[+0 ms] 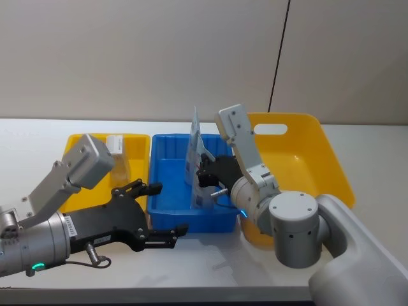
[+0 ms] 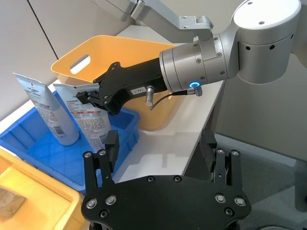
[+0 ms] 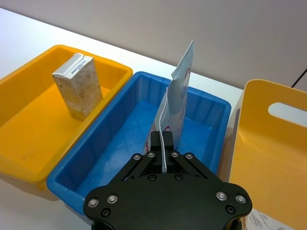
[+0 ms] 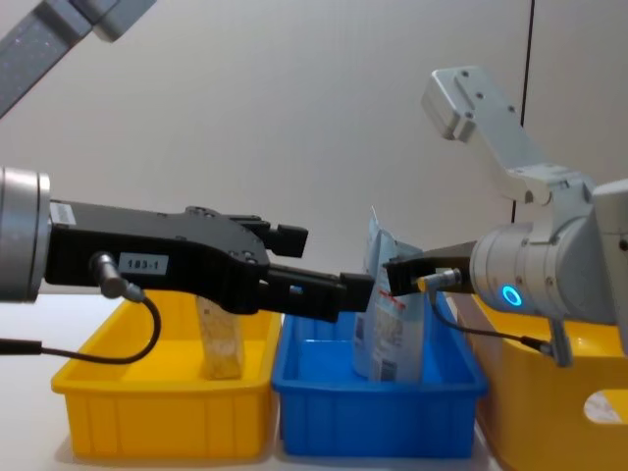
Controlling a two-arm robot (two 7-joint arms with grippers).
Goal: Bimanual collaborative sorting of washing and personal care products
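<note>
Two pale-blue pouches stand in the blue tray. My right gripper is shut on the top edge of the nearer pouch, also seen in the left wrist view and the right wrist view. The farther pouch stands free behind it. A whitish leaf-printed pack stands upright in the left yellow tray. My left gripper hovers open and holding nothing over the table in front of the two trays' near rims.
A large yellow bin with a handle slot stands to the right of the blue tray, with my right arm lying across it. The white table's near edge runs under my left arm. A grey wall closes the back.
</note>
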